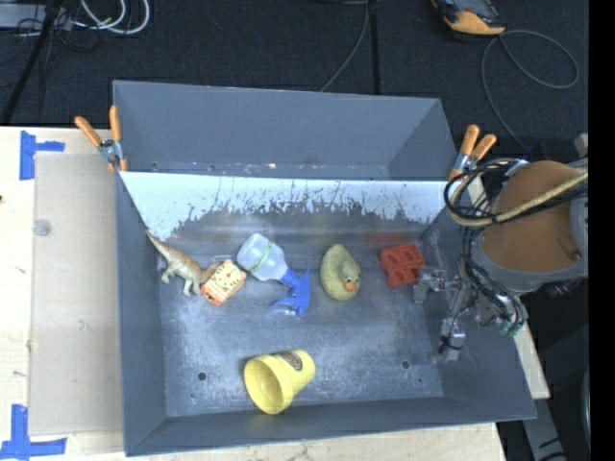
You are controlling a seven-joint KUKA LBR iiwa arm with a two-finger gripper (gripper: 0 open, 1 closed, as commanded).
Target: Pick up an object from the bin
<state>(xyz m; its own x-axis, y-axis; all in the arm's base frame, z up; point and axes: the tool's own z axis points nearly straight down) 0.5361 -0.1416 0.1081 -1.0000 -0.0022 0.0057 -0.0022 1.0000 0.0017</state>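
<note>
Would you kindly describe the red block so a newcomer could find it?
In the grey bin, follow the row of things near its back wall rightward. Past the yellow rubber duck lies the red block, the only red, boxy thing there.

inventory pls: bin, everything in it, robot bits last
bin: 1, grey metal, centre of view
toy dinosaur: 1, tan, floor by the left wall
small block: 1, orange and white, just right of the dinosaur
bottle-like thing: 1, pale see-through blue, left of centre
spray head: 1, blue, centre, on the bottle-like thing
rubber duck: 1, yellow, right of centre
brick: 1, red, right side
cup: 1, yellow, on its side, front centre
arm: 1, orange cover with cables, over the right rim
pincer: 1, dark, by the right wall, nearer the front than the brick
</note>
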